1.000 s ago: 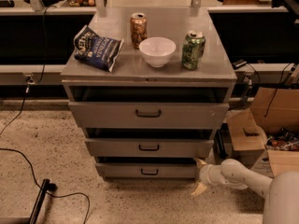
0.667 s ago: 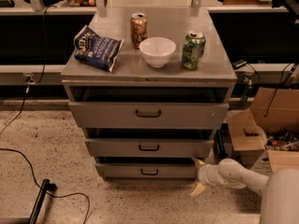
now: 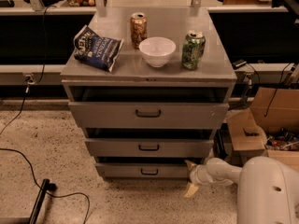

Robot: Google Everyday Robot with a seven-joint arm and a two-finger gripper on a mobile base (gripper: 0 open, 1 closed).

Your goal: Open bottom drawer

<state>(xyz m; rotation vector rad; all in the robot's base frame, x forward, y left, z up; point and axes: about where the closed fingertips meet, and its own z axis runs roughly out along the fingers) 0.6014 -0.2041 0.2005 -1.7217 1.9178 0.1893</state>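
Just right of the bottom drawer (image 3: 140, 171): the gripper (image 3: 190, 177), spread wide, clasping nothing. Has crept slightly left toward that drawer since a second ago, upper fingertip (image 3: 189, 164) now at its right end. Behind, white arm (image 3: 219, 169) trailing off to the drawer's right. Drawer itself unmoved, lowest of three, handle (image 3: 149, 172) untouched.

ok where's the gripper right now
Low right in the camera view, the gripper hangs open at the right end of the bottom drawer, just above the floor.
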